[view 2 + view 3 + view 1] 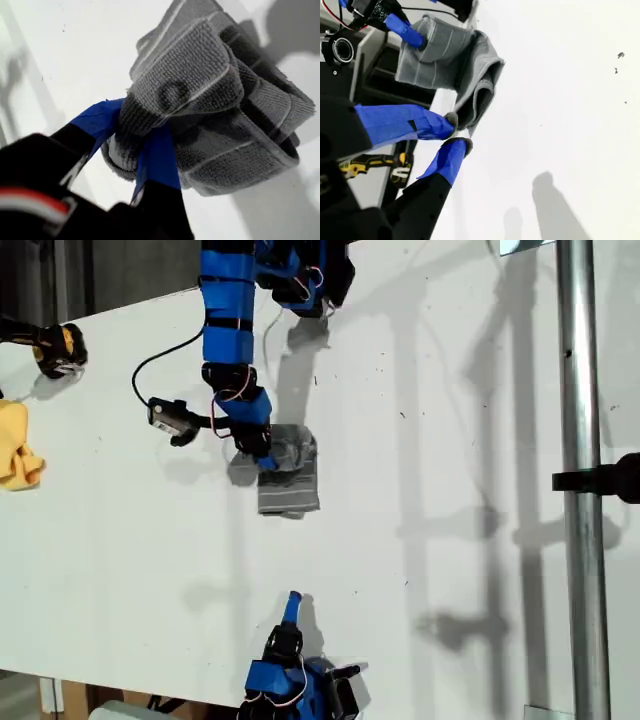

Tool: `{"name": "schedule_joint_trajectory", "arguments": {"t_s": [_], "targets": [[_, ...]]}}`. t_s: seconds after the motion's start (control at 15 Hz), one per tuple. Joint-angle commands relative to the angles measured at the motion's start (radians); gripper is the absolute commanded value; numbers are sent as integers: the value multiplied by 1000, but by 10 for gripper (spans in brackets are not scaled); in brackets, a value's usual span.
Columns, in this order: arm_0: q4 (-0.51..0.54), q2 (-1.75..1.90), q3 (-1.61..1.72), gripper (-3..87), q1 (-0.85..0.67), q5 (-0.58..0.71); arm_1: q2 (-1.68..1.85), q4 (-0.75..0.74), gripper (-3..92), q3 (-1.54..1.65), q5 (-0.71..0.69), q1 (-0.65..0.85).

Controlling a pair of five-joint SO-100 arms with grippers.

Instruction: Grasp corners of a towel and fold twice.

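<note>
Jaws of my first gripper [135,150] pinch the towel [215,115]; my second gripper's [455,132] hang slightly open.

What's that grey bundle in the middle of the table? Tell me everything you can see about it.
It is the towel, a grey terry-looking cloth with thin pale stripes and a hemmed edge. It lies folded into a small thick bundle of several layers near the middle of the white table. My first gripper is shut on one bunched end, its blue-taped fingers pinching the fabric. My second gripper is apart from it.
</note>
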Motion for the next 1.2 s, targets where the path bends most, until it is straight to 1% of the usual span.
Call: {"name": "schedule_joint_trajectory", "arguments": {"t_s": [0.0, 0.13, 0.4, 0.47, 0.53, 0.6, 0.67, 0.73, 0.8, 0.93, 1.07, 1.13], "targets": [[-2, 5, -60, 54, 9, -9, -95, -67, -2, -141, -21, -18], [-2, 5, -60, 54, 11, -12, -239, -91, -2, -227, -23, -25], [2, 5, -61, 54, 15, -23, -459, -78, -2, -399, -23, -18], [2, 5, -61, 54, 17, -25, -471, -69, 27, -426, -23, -12], [2, 5, -61, 54, 21, -28, -472, -35, 153, -472, -32, -12], [-2, 5, -60, 54, 21, -28, -463, -25, 230, -500, -44, -11], [-3, 5, -60, 54, 21, -28, -443, -46, 356, -508, -72, -9], [-5, 5, -63, 54, 21, -26, -407, -106, 412, -492, -97, -9], [-6, 5, -63, 54, 21, -26, -365, -181, 414, -468, -110, -8], [-5, 5, -66, 53, 25, -26, -305, -242, 407, -457, -129, 3], [-5, 5, -66, 53, 26, -28, -242, -235, 395, -448, -140, 18], [-5, 5, -64, 53, 25, -29, -193, -207, 358, -426, -140, 29]]}}
